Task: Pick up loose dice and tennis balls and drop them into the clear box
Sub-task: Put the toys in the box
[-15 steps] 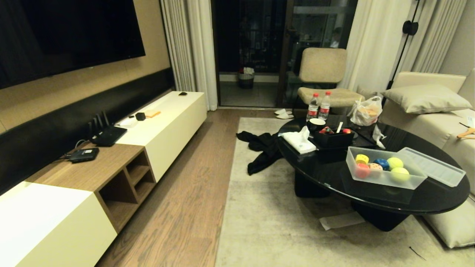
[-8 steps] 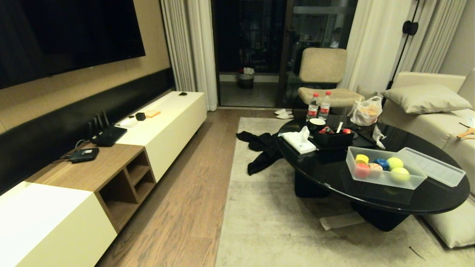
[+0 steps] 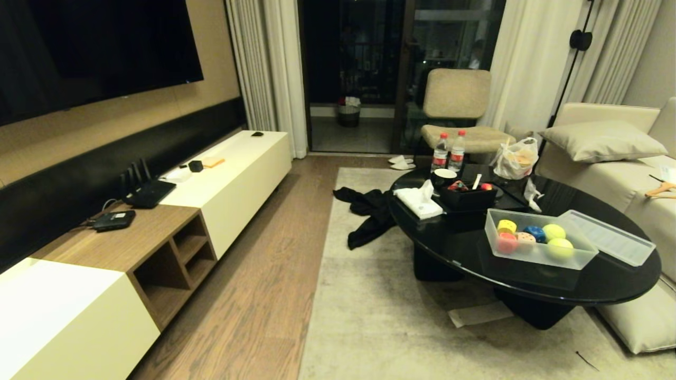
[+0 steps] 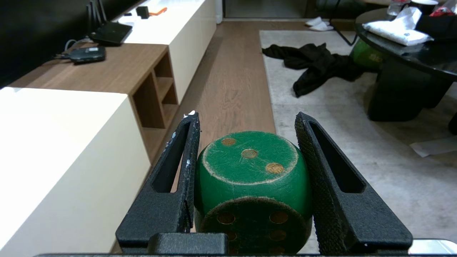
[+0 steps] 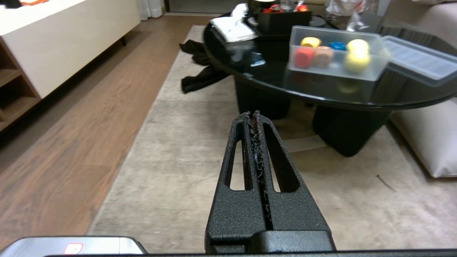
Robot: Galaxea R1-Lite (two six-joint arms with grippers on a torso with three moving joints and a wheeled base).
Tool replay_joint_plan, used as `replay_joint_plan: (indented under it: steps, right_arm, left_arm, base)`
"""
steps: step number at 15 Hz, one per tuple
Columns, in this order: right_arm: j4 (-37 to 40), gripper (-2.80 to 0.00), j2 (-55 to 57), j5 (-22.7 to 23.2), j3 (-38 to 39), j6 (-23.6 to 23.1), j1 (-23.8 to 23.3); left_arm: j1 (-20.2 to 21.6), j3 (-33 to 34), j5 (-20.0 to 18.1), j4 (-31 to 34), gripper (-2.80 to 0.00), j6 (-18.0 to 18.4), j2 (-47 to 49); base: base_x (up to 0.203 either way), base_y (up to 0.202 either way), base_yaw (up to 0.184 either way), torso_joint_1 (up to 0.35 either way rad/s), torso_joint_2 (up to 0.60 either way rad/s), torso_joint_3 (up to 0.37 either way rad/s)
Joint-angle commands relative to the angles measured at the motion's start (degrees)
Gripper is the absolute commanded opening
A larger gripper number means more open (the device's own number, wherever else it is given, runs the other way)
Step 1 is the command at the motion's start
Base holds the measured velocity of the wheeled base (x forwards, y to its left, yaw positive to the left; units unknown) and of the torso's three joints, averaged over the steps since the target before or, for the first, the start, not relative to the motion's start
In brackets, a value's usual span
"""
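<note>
Left gripper [image 4: 246, 178] clamping green die [image 4: 251, 185], pointing along floor. Clear box [image 3: 538, 254] sitting lower right of head view on black table [image 3: 454, 248], lying ahead-right. Right gripper [image 5: 255, 117] pressed together, empty, nearer box.

My left end effector [image 4: 246, 142] carried two matte black fingers [image 4: 332, 192], wedge-shaped, each with a long slot cut through it and a rough, textured inner face. My right end effector [image 5: 256, 117] matched it: black, grainy, slotted. A silver-grey casing edge with a small red-outlined marking sat behind it.
</note>
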Motion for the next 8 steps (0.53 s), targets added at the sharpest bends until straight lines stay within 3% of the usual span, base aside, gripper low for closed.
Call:
replay_joint_plan:
  steps: [1, 8]
  right_arm:
    - [0.0, -2.80, 0.1, 0.0, 0.0, 0.0, -0.1]
    - [0.0, -2.80, 0.1, 0.0, 0.0, 0.0, 0.0]
  left_arm:
    - [0.0, 0.1, 0.0, 0.0, -2.80, 0.0, 0.0]
    - [0.0, 0.1, 0.0, 0.0, -2.80, 0.0, 0.0]
  base:
    - [0.000, -0.228, 0.020, 0.004, 0.01, 0.001]
    - [0.000, -0.190, 0.005, 0.000, 0.00, 0.001]
